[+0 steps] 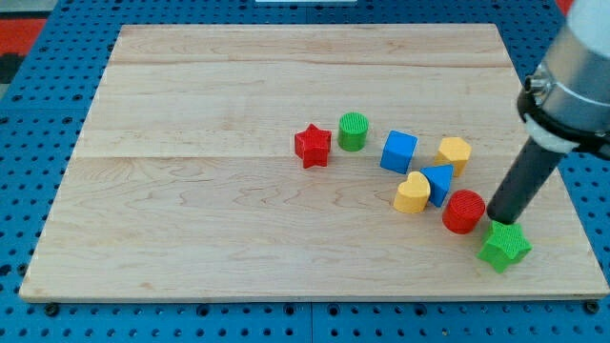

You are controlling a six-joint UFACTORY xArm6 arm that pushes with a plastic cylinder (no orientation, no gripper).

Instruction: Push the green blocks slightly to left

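Note:
A green cylinder (353,131) stands near the board's middle, just right of a red star (312,146). A green star-shaped block (504,246) lies near the board's bottom right. My tip (497,220) is at the end of the dark rod, touching or just above the green star's upper left edge, right of a red cylinder (463,211).
A blue cube (398,151), a yellow hexagonal block (455,152), a blue triangular block (439,182) and a yellow heart (413,193) sit between the two green blocks. The wooden board (191,191) lies on a blue pegboard; its right edge is close to the green star.

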